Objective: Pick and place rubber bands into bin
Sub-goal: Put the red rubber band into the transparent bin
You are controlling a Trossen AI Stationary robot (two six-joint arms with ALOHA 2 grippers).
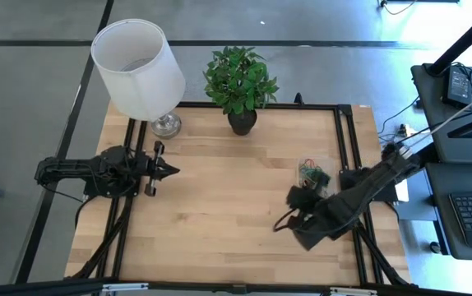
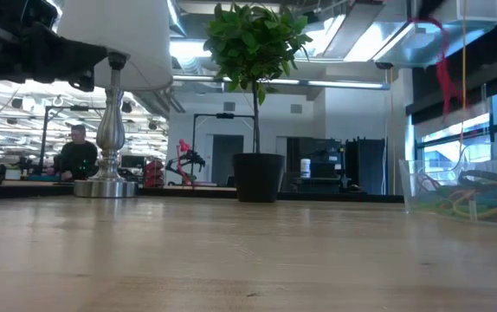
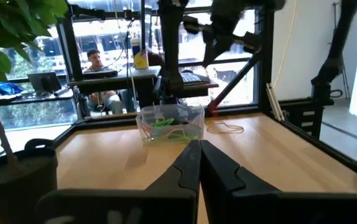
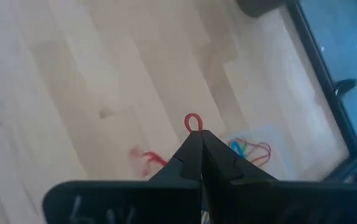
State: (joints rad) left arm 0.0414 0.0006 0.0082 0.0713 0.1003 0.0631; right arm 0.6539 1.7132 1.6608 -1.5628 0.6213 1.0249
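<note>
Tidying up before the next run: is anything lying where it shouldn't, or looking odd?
Mostly tidy. In the left wrist view, one pale band lies loose on the table beside the bin, not in it. The right gripper is shut on a red band; the left gripper waits, shut, near the lamp.

The middle of the pale wooden surface (image 1: pixel 228 205) is lying bare between the two arms. A white-shaded lamp on a silver base (image 1: pixel 141 70) and a leafy green plant in a black pot (image 1: pixel 240 86) are blocking the far edge. The small clear plastic bin (image 1: pixel 312 173) is occupying the right side, with the right end effector (image 1: pixel 295 197) hanging just beside it.
</note>
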